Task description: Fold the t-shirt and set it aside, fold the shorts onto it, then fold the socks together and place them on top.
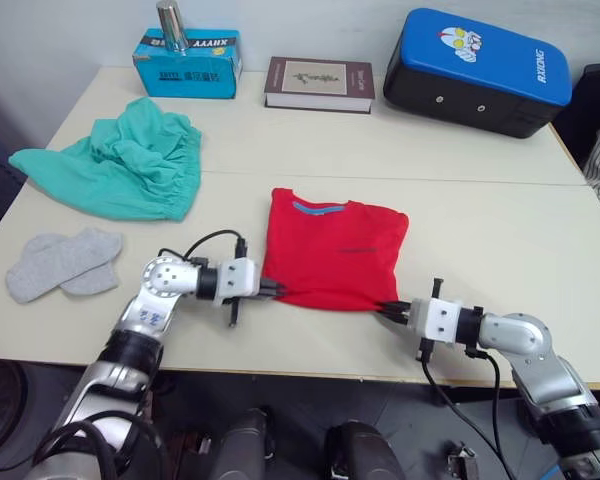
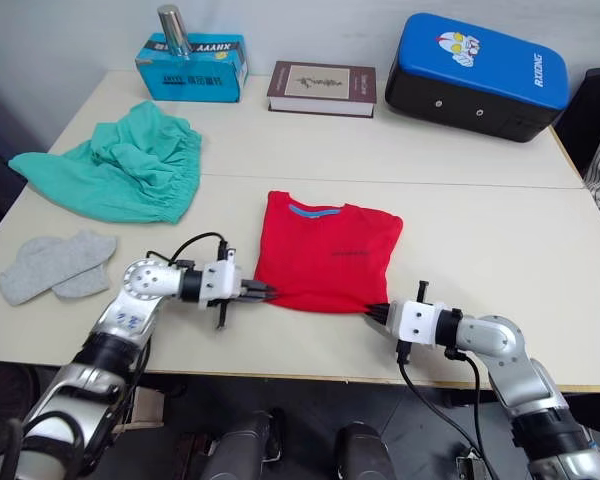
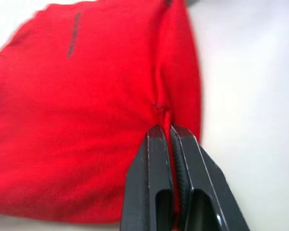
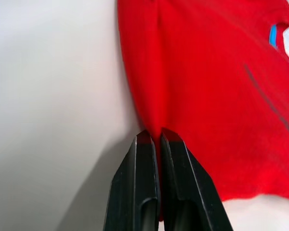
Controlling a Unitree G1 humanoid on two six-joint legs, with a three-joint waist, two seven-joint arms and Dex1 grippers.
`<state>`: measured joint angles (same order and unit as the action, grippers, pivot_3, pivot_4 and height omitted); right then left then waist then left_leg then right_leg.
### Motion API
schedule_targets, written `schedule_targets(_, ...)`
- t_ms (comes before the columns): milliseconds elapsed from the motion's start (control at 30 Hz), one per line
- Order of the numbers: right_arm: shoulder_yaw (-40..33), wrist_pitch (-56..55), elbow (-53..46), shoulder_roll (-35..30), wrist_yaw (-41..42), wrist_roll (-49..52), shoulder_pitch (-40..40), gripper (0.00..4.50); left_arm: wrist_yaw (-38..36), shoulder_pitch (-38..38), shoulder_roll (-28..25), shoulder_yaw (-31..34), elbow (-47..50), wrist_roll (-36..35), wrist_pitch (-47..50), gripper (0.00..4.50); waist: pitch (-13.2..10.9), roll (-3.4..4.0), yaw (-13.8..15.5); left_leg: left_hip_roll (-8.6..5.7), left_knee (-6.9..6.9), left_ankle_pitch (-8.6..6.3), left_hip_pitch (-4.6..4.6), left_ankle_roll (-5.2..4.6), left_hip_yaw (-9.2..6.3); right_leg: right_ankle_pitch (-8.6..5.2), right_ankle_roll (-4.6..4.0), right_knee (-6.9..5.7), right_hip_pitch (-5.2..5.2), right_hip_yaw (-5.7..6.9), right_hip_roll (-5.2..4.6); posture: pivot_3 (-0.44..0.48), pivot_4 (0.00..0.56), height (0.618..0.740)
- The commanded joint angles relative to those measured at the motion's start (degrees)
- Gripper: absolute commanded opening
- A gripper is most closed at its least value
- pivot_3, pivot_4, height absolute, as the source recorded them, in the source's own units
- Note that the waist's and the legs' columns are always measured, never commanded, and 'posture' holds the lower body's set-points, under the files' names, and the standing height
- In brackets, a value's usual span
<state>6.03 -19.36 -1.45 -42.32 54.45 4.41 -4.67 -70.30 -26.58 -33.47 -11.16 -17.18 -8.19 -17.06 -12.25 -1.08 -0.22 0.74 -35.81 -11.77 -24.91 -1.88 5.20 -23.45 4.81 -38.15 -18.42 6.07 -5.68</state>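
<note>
The red t-shirt (image 1: pixel 332 250) lies folded into a rectangle in the middle of the table, collar toward the far side. My left gripper (image 1: pixel 277 290) is shut on its near left corner, and the left wrist view shows the cloth pinched between the fingers (image 3: pixel 156 159). At the near right corner, my right gripper (image 1: pixel 388 308) is shut on the t-shirt's hem, red cloth caught between its fingers (image 4: pixel 147 159). The teal shorts (image 1: pixel 120 160) lie crumpled at the far left. Two grey socks (image 1: pixel 62 262) rest one across the other at the near left.
Along the table's far edge stand a blue box (image 1: pixel 187 62) with a metal cylinder on it, a dark book (image 1: pixel 319 83) and a blue and black case (image 1: pixel 477 70). The stretch of table right of the t-shirt is empty.
</note>
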Motion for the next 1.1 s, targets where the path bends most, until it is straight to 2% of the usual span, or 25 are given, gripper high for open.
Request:
schedule_targets(33,-3.1,2.2,-6.0,-2.5,0.8,2.9,4.3,0.00,-0.7,4.6,-3.5,1.7,8.9,-2.2,3.5,0.02,0.0,0.00,0.1,0.01,-0.02,0.00,-0.01,0.00,-0.01,0.00,0.00,0.01,0.02,0.00,0.00,0.000,0.150,0.740)
schedule_targets(200,-4.2,6.6,-12.6,-3.5,-0.3,4.7,11.3,0.00,3.3,11.0,-5.1,3.3,17.1,-2.9,8.1,0.02,0.0,0.01,0.2,0.00,-0.03,-0.03,0.02,-0.11,-0.01,0.00,-0.01,0.29,0.18,-0.05,-0.02,0.000,0.150,0.740)
schedule_targets(333,-4.5,11.4,-15.5,-2.4,-0.8,8.1,13.1,0.00,4.1,12.6,-5.4,3.4,19.5,-4.4,12.6,0.02,0.0,0.02,0.2,0.00,0.02,-0.05,0.05,-0.12,-0.02,0.00,-0.02,0.31,0.21,-0.06,-0.03,0.000,0.150,0.740)
schedule_targets(367,-4.4,11.5,-15.9,-2.7,-0.4,8.2,13.2,0.49,4.4,12.6,-5.4,3.5,19.6,-4.3,12.6,0.49,0.0,0.02,0.2,0.00,0.03,-0.05,0.05,-0.12,-0.01,-0.01,-0.02,0.31,0.19,-0.08,-0.03,0.000,0.150,0.740)
schedule_targets(433,-5.1,12.9,-17.6,-3.7,1.3,10.7,13.9,0.99,5.2,12.6,-5.5,4.4,19.7,-4.5,12.4,0.97,0.0,0.02,0.2,0.00,0.05,-0.05,0.05,-0.11,0.00,-0.01,-0.02,0.31,0.18,-0.08,-0.03,0.000,0.150,0.740)
schedule_targets(500,-6.6,17.5,-20.8,-5.4,3.7,15.8,15.2,1.73,3.6,12.3,-6.4,6.2,20.1,-7.7,14.0,1.63,0.0,0.02,0.2,0.00,0.08,-0.05,0.05,-0.11,0.01,-0.01,-0.02,0.30,0.16,-0.07,-0.03,0.000,0.150,0.740)
schedule_targets(533,-8.5,24.1,-24.5,-7.8,5.4,23.4,16.5,2.02,1.2,12.2,-7.3,8.3,22.3,-14.2,19.4,1.90,0.0,0.03,0.2,0.00,0.09,-0.04,0.04,-0.11,0.01,-0.01,-0.02,0.29,0.14,-0.07,-0.03,0.000,0.150,0.740)
schedule_targets(633,-12.6,36.0,-30.6,-10.5,4.6,36.7,15.9,2.02,-1.3,11.2,-9.6,12.5,25.6,-24.3,29.9,1.90,0.0,0.01,-0.1,0.04,0.12,-0.04,-0.03,-0.11,-0.03,0.01,-0.06,0.27,0.07,-0.08,-0.03,0.000,0.150,0.740)
schedule_targets(700,-12.2,39.3,-31.1,-9.5,3.3,39.9,11.8,2.02,-0.7,10.2,-9.9,12.9,25.3,-24.7,32.2,1.90,0.0,0.01,-0.1,0.06,0.15,-0.03,0.07,-0.10,-0.03,0.03,-0.08,0.31,0.13,-0.08,-0.01,0.000,0.150,0.740)
schedule_targets(767,-10.3,41.2,-30.0,-6.7,0.9,39.8,8.0,1.62,1.5,9.1,-8.2,12.3,24.3,-23.2,32.3,1.49,0.0,0.04,0.0,0.04,0.27,-0.03,0.30,-0.10,0.01,0.03,-0.09,0.46,0.36,-0.08,-0.02,0.000,0.150,0.740)
schedule_targets(800,-8.4,41.1,-29.0,-5.1,0.0,37.7,6.3,1.41,2.7,8.7,-7.3,11.2,24.0,-21.7,32.2,1.30,0.0,0.04,0.1,0.04,0.29,-0.05,0.45,-0.10,0.00,0.03,-0.09,0.52,0.53,-0.08,-0.01,0.000,0.150,0.740)
schedule_targets(933,1.4,36.7,-23.9,1.5,-3.4,24.2,1.0,0.03,5.8,9.1,-1.9,6.1,25.0,-17.5,31.2,0.03,0.1,-0.02,0.4,-0.03,0.36,-0.26,0.64,-0.12,0.01,0.03,-0.08,0.70,0.80,-0.09,-0.03,0.000,0.150,0.740)
schedule_targets(1100,8.4,30.0,-15.5,12.1,-11.4,11.2,-2.9,0.03,13.2,10.7,3.1,0.3,22.6,-8.2,28.5,0.03,0.1,-0.04,0.1,-0.05,0.38,-0.25,0.65,-0.04,0.06,0.03,-0.07,0.58,0.74,-0.10,-0.03,0.000,0.150,0.740)
